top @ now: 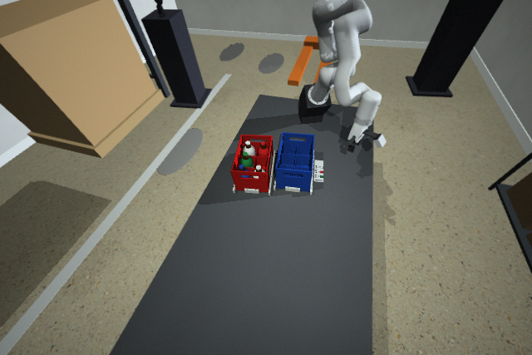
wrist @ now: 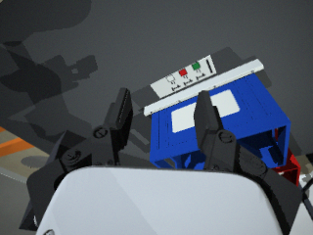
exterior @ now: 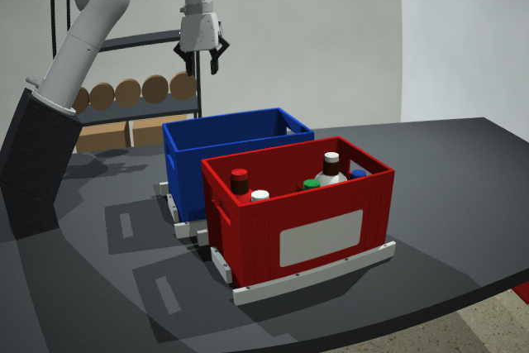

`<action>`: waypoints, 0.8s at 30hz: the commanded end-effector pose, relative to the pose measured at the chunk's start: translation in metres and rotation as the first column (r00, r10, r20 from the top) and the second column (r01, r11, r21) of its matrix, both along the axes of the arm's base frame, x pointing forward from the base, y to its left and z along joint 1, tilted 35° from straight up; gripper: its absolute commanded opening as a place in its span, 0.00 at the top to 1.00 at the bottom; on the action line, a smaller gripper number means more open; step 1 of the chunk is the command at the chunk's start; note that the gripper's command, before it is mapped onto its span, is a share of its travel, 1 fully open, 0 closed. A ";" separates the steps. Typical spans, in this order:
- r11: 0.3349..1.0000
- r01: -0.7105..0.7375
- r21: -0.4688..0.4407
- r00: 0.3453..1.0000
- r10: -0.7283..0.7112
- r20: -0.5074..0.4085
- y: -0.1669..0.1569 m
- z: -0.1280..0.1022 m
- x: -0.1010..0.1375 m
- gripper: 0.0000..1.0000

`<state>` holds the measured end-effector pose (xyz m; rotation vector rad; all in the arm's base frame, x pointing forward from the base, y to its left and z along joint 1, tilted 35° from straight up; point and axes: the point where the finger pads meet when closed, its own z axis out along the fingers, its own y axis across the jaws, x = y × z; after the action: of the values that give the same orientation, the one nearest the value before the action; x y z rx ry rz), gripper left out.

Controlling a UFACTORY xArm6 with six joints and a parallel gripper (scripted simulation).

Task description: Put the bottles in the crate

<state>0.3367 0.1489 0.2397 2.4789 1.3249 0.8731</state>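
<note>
The red crate (top: 252, 169) (exterior: 294, 180) holds several upright bottles with red, white, green and blue caps. The empty blue crate (top: 294, 162) stands beside it and also shows in the wrist view (wrist: 220, 128). The pick list (top: 318, 170) lies on the table by the blue crate; in the wrist view (wrist: 182, 75) it shows a white, a red and a green mark, with its black bar at the right end. The counts are too small to read. My gripper (top: 350, 145) (exterior: 200, 60) is open and empty, high above the table, off to the side of the blue crate.
The arm's black base (top: 313, 106) stands at the table's far end. Each crate sits in white rails (exterior: 313, 274). Black pillars (top: 174, 56) and a tan box (top: 72, 67) stand on the floor beyond the table.
</note>
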 end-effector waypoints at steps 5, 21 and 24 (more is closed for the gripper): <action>0.961 -0.235 -0.146 0.971 0.237 0.002 0.000 0.001 0.001 0.35; 0.858 -0.431 -0.280 0.896 0.442 -0.026 0.000 0.001 0.001 0.35; 0.858 -0.431 -0.280 0.896 0.442 -0.026 0.000 0.001 0.001 0.35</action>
<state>0.3367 0.1488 0.2397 1.9699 1.8881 0.7419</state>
